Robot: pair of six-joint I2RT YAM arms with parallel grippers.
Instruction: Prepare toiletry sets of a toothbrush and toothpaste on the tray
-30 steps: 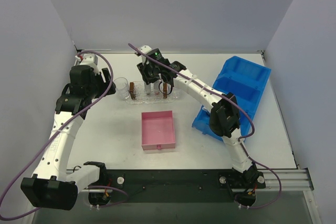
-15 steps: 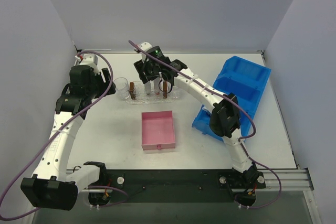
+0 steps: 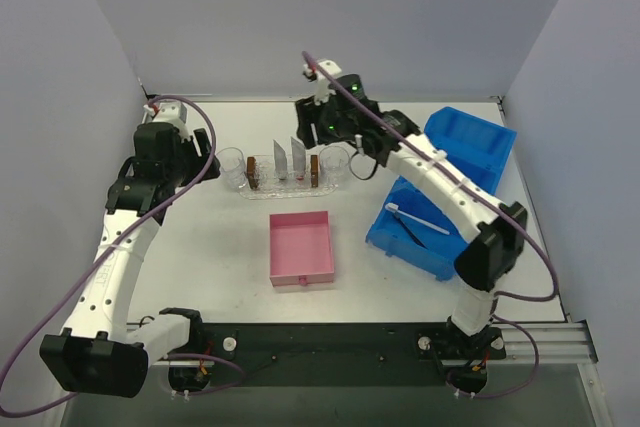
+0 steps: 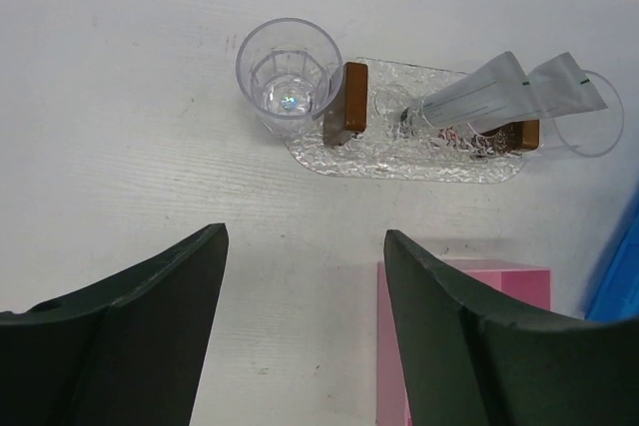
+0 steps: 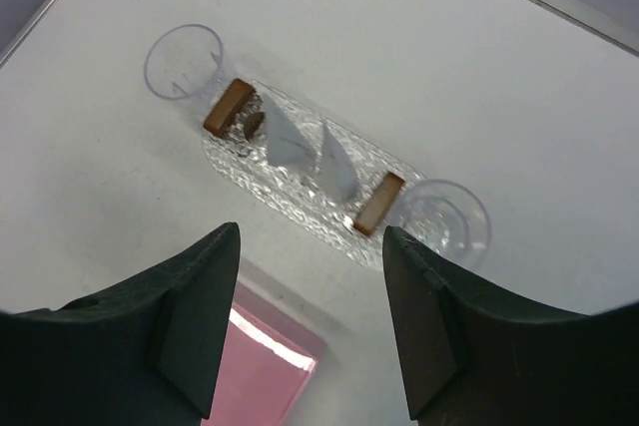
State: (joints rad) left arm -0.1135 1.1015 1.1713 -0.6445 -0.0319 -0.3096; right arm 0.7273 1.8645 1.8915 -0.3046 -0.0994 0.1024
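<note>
The clear bumpy tray point(image 3: 262, 190) lies at the back of the table with two brown blocks point(image 5: 228, 107) on it. Two silver toothpaste tubes point(image 3: 280, 159) point(image 5: 337, 162) stand between the blocks, nothing gripping them. A white toothbrush point(image 3: 418, 219) lies in the blue bin. My right gripper point(image 5: 312, 231) hangs open and empty above the tray's near right side. My left gripper point(image 4: 305, 236) is open and empty too, held high over bare table left of the pink box, short of the tray point(image 4: 399, 157).
A clear cup point(image 3: 231, 165) stands at the tray's left end and another point(image 3: 333, 162) at its right end. The square pink box point(image 3: 300, 247) sits in front of the tray. The big blue bin point(image 3: 470, 152) is at the right.
My right gripper opened, let go of a toothpaste tube on the tray, and pulled up and to the right. The toothbrush in the bin is now uncovered. The left arm stayed put.
</note>
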